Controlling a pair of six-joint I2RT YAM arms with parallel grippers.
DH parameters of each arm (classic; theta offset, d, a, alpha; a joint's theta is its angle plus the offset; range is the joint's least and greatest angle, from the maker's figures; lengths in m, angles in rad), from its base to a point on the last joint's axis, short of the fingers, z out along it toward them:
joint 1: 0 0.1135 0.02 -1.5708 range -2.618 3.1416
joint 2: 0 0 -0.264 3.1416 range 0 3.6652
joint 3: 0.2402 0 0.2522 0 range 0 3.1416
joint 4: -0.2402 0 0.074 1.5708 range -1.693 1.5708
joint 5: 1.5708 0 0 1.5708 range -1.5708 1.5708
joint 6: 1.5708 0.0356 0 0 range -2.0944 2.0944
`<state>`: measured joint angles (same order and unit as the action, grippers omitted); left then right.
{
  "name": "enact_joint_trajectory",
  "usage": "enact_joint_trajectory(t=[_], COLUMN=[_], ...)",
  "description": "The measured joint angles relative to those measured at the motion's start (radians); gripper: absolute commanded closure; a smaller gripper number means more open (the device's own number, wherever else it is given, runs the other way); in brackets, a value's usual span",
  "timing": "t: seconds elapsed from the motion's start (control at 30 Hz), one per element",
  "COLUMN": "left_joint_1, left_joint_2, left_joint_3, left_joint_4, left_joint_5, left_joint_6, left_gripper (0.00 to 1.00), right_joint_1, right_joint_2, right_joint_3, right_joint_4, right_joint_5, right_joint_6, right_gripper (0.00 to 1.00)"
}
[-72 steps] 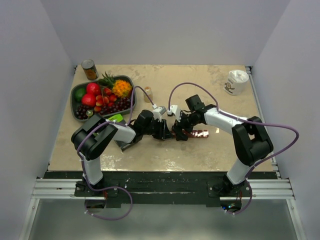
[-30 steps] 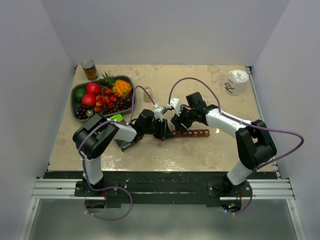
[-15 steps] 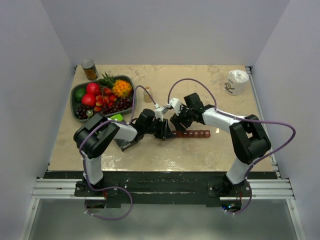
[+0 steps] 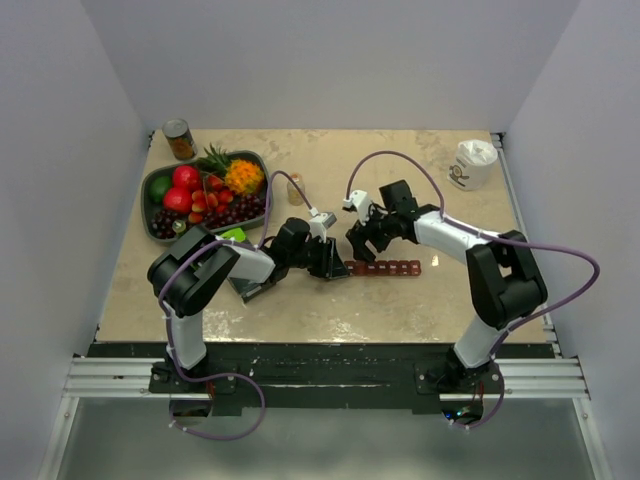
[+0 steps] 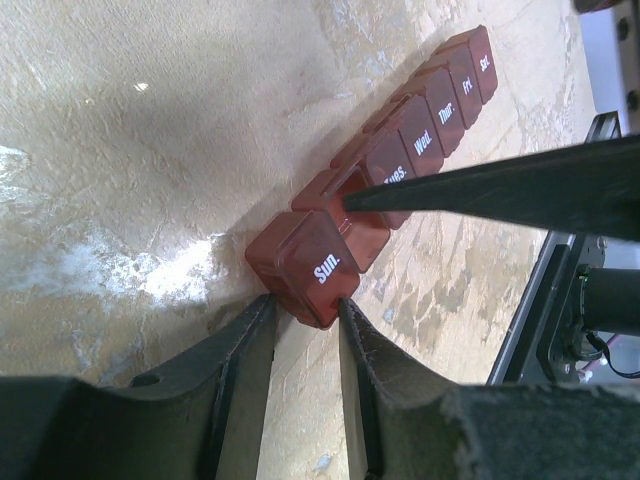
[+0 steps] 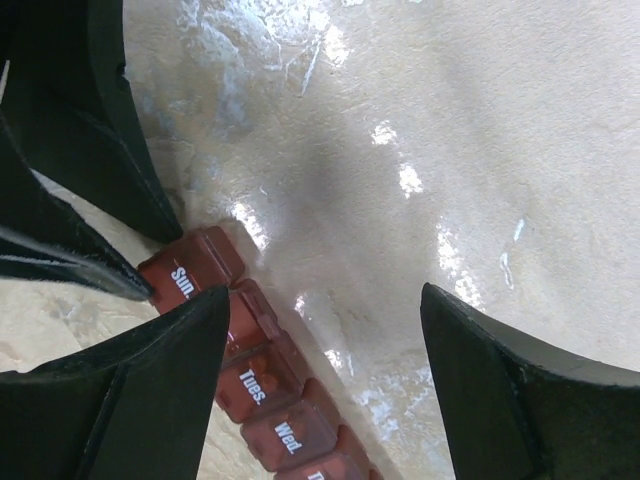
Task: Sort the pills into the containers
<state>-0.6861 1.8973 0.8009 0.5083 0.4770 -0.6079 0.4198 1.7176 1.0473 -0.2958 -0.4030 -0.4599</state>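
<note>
Left gripper [image 5: 305, 303] is pinching the Sun. end of the weekly pill organizer [image 4: 385, 267], which is lying mid-table [image 4: 330, 310]. Right gripper [image 6: 325, 295] is hovering over it, jaws spread wide, one fingertip at the second cell. Dark lids are hiding whatever is inside all but the second cell, which is open.

Even bright overhead light, shadows soft. Glare patches on counter [image 6: 405, 180] in wrist views; close-up jaws dark, slightly blurred at edges.

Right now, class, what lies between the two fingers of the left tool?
The Sun. compartment at the end of the red-brown containers strip sits there, pinched by the left tool. The left wrist view shows it.
</note>
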Motion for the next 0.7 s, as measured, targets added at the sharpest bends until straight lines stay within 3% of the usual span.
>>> enact_joint_trajectory(t=[0.23, 0.5, 0.7], left_joint_1=[0.0, 0.0, 0.0], left_joint_2=[0.0, 0.001, 0.003], left_joint_3=[0.0, 0.0, 0.004], left_joint_4=[0.0, 0.0, 0.0], left_joint_5=[0.0, 0.001, 0.004], left_joint_6=[0.0, 0.0, 0.0], left_gripper=[0.63, 0.63, 0.63], right_joint_1=[-0.039, -0.039, -0.039], right_joint_2=[-0.034, -0.02, 0.04], right_joint_3=[0.003, 0.003, 0.005], right_joint_4=[-0.008, 0.004, 0.01], right_joint_5=[-0.063, 0.001, 0.071], right_joint_6=[0.0, 0.023, 0.043], right_gripper=[0.27, 0.54, 0.56])
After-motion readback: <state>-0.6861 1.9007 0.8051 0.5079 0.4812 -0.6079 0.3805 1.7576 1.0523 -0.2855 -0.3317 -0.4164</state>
